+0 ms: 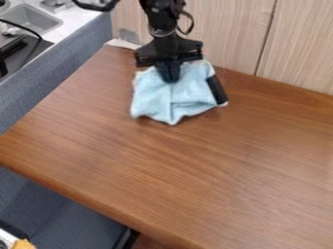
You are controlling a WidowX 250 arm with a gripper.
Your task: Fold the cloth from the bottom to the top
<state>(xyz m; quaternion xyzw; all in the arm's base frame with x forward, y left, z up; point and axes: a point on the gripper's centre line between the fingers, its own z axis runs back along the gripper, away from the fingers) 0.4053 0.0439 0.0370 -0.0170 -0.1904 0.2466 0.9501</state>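
Camera view: we have the light-blue fabric cloth (151,97) near the far edge of the brown wood-grain table (189,180), close to the pale wood panels (228,34), with the black two-finger gripper (170,78) hanging down right over it. Cloth is rumpled, lower edge uneven, creased down the middle, black strip (217,89) along its right side (part of the cloth or not, we can't tell). Gripper state: closed, pinching fabric. Our read: fold looks partly made, not finished. Left to do: bring the bottom edge square to the top, flatten, back the arm off.
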